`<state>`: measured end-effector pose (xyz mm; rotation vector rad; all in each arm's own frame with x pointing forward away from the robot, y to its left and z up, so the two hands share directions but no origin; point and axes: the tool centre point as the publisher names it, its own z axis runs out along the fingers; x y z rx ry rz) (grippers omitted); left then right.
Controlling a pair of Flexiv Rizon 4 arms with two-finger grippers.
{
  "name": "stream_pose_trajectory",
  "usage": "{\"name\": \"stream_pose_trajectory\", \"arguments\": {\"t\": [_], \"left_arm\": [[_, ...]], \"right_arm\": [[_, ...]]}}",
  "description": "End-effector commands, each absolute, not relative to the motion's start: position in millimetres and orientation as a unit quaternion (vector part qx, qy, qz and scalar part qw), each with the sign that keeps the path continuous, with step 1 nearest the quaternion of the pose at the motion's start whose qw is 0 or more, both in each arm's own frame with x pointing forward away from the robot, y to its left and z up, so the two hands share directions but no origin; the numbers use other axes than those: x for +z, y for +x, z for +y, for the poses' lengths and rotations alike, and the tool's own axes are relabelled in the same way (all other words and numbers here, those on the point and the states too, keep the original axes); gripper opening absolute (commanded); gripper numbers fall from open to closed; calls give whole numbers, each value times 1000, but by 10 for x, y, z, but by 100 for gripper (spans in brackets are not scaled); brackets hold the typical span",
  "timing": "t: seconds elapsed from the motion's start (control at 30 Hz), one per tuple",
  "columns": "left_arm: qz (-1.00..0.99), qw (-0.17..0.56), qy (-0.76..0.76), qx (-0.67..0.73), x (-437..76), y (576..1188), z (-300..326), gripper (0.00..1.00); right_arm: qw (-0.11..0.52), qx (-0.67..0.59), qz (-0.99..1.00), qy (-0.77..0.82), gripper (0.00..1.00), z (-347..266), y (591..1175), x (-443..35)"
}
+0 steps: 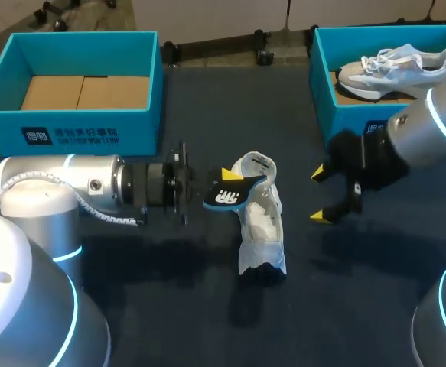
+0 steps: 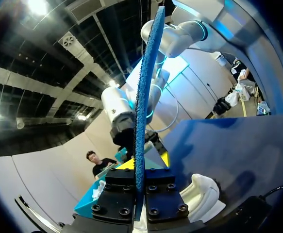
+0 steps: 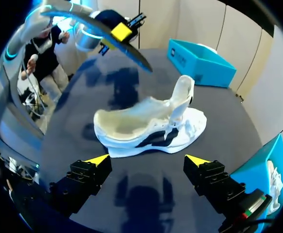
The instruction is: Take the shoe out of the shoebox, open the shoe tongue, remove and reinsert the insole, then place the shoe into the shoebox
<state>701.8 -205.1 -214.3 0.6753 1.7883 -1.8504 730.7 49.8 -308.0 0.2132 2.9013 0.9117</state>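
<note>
I judge the insole step half done. The insole point(image 1: 234, 193) is out of the shoe point(image 1: 259, 222) and must next go back in. My left arm point(image 1: 92, 187) comes in from the shoe's left, and its jaws are clamped on one end of the insole. The free end pokes over the shoe's far end, above its mouth. In the left wrist view the insole point(image 2: 144, 87) stands edge-on between the pads, a thin dark blue strip. The next move calls for tipping that free end down into the opening and sliding it along the footbed. The shoe will probably need steadying meanwhile. My right jaws hang wide open and empty to the shoe's right, apart from it, so they are well placed for that. The shoe point(image 3: 151, 124) stands on its sole on the dark counter point(image 1: 207, 321), between the two sets of jaws. It is white with dark side markings and a pale lining. Its mouth gapes, and a flap stands upright at the far end, which I take for the tongue pulled open. Beyond the shoe to the left sits an empty teal shoebox point(image 1: 69, 126). A second box point(image 1: 353, 118), beyond to the right, holds another shoe point(image 1: 395, 67).
</note>
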Motion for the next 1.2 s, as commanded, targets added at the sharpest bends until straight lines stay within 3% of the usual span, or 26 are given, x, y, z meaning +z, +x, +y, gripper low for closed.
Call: {"name": "stream_pose_trajectory", "arguments": {"t": [0.03, 1.2], "left_arm": [[653, 239, 246, -675, -2146, 7004, -2052, 0], [677, 188, 222, -676, -2538, 6867, -2304, 0]], "right_arm": [[57, 285, 955, 62, 100, 543, 7345, -3172], [85, 231, 968, 40, 100, 465, 7383, -3119]]}}
